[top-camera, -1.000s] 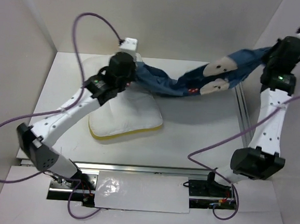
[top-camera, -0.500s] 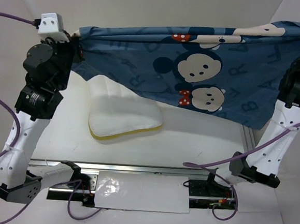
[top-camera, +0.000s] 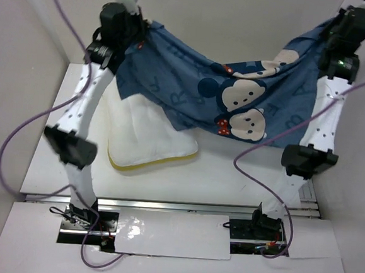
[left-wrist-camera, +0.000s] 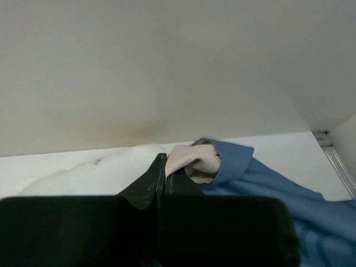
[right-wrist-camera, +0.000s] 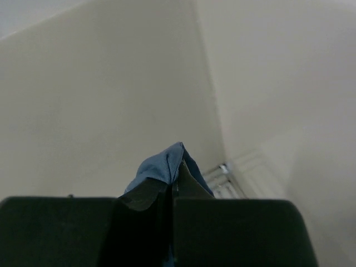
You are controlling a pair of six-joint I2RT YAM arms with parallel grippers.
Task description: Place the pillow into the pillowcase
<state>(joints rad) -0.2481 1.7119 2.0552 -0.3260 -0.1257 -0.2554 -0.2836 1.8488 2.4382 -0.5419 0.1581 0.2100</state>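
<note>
The blue pillowcase point(top-camera: 236, 96) with mouse faces hangs stretched in the air between both arms, sagging in the middle. My left gripper point(top-camera: 140, 31) is shut on its left corner, high at the back left; the left wrist view shows blue cloth with pale lining point(left-wrist-camera: 206, 162) pinched between my shut fingers point(left-wrist-camera: 146, 181). My right gripper point(top-camera: 333, 25) is shut on the right corner at the back right, where blue cloth point(right-wrist-camera: 161, 167) pokes out of the tips. The white pillow point(top-camera: 148, 134) with its yellow strip lies on the table below, its far part hidden by the case.
White walls enclose the table point(top-camera: 230, 172) at the back and both sides. A metal rail point(top-camera: 177, 205) runs along the near edge. Purple cables point(top-camera: 257, 155) loop off both arms.
Both arms have swung back toward the rear wall with the pillowcase. The case, held taut and wide half a second ago, now sags in the middle. The pillow has not moved.
</note>
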